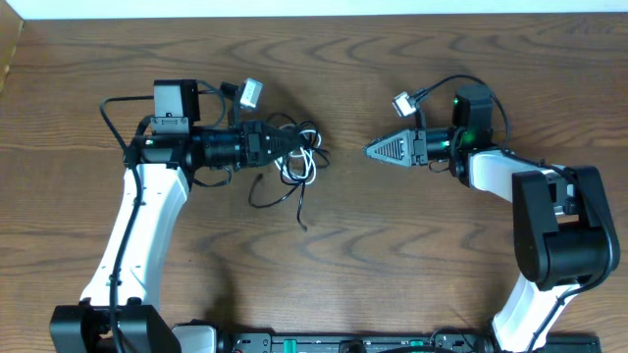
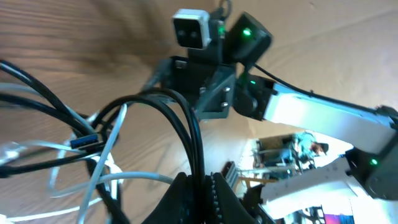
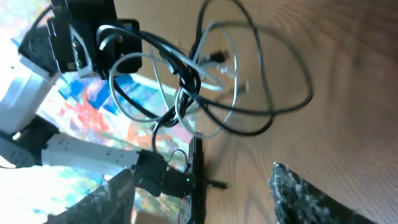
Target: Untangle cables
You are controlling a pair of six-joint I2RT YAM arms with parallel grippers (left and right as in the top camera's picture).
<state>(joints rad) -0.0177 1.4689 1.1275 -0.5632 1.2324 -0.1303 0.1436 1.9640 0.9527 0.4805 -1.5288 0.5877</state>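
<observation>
A tangle of thin black and white cables point(image 1: 294, 167) hangs above the wooden table left of centre. My left gripper point(image 1: 297, 143) reaches in from the left and is shut on a black cable point(image 2: 189, 124), which runs up from between its jaws point(image 2: 202, 196); white cable point(image 2: 106, 155) loops beside it. My right gripper point(image 1: 373, 151) points left and stops a short way to the right of the tangle, not touching it. In the right wrist view it point(image 3: 202, 193) stands open, nothing between its fingers point(image 3: 301, 193), and the cables point(image 3: 186, 81) hang ahead of it.
One black cable end point(image 1: 301, 224) trails towards the table's front. The right arm's body point(image 1: 554, 226) stands at the right, the left arm point(image 1: 137, 226) at the left. The table's far edge point(image 1: 314, 14) runs along the top.
</observation>
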